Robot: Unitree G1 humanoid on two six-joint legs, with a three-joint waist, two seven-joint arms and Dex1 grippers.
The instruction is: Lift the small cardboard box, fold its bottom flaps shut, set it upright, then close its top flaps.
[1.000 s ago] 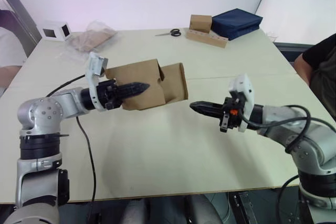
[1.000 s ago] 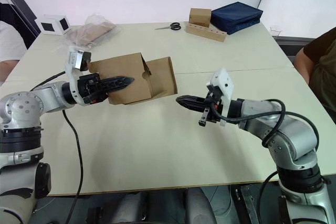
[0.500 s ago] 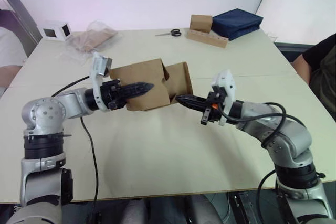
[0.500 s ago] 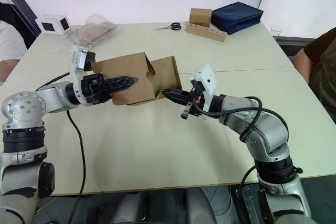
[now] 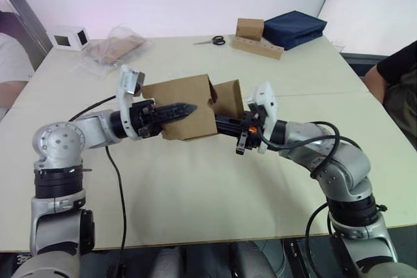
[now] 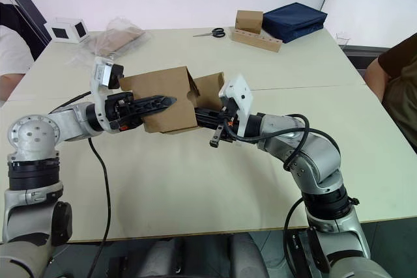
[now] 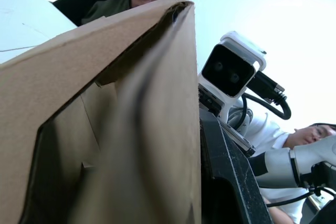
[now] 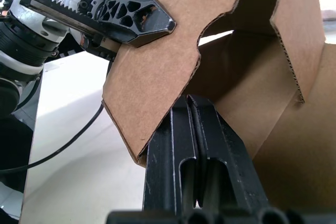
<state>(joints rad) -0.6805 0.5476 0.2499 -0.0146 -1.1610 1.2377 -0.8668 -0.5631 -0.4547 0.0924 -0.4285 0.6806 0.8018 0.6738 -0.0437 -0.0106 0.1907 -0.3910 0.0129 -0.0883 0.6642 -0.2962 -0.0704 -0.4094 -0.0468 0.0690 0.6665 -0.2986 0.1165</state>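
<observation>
Bottom-flap folding, box held aloft. The small cardboard box (image 5: 189, 107) is raised clear of the counter (image 5: 195, 187), near the middle of the scene, its open flapped end turned toward 3 o'clock. The left tool (image 5: 184, 107) is clenched on the near wall of the box, one finger lying along the outer face and pointing toward 3 o'clock. The right tool (image 8: 195, 109), its two fingers pressed together and grasping nothing, comes in from 3 o'clock; its tip sits at the lower edge of the box, against the inner side of a flap (image 8: 152, 85), while another flap (image 5: 228, 97) stands open at about 1 o'clock from that tip. To do the step well, the left tool should probably hold the box rigid while the right tip sweeps each flap squarely across the opening, pressing near the hinge crease so that the board folds rather than buckles.
</observation>
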